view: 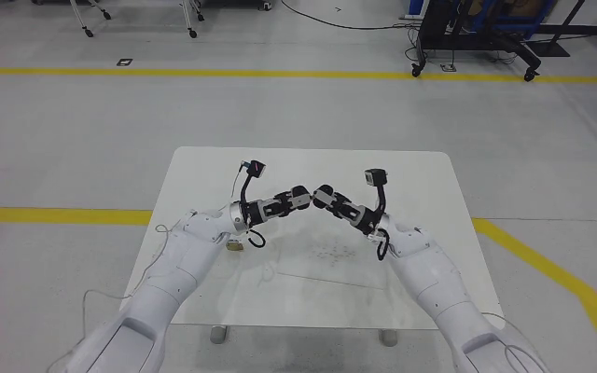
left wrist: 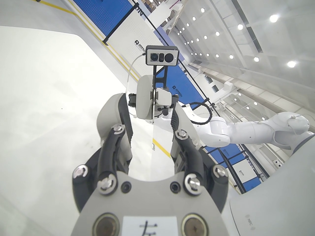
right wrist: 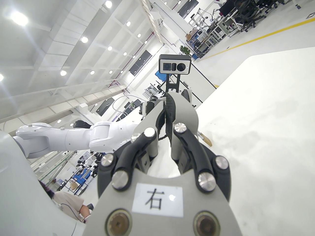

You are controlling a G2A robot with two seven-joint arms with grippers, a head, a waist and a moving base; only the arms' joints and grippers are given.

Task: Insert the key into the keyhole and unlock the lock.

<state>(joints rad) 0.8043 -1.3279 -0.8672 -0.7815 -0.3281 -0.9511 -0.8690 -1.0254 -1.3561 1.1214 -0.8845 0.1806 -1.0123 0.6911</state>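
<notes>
Both arms meet above the middle of the white table [view: 410, 270]. My left gripper [view: 303, 198] is partly open, with the right gripper's tip straight ahead of them. My right gripper [view: 325, 195] is shut. In the left wrist view a thin metal strip [left wrist: 153, 114], apparently the key seen edge-on, sticks out between the right gripper's fingertips. The right wrist view has the right gripper [right wrist: 169, 100] with its black pads pressed together. A small brass lock [view: 236, 247] lies on the table beside the left arm, apart from both grippers, and its brass body [right wrist: 206, 139] also appears past the right gripper.
The table's front edge [view: 308, 324] lies close to both forearms. A cart on wheels [view: 476, 37] stands on the floor far behind the table.
</notes>
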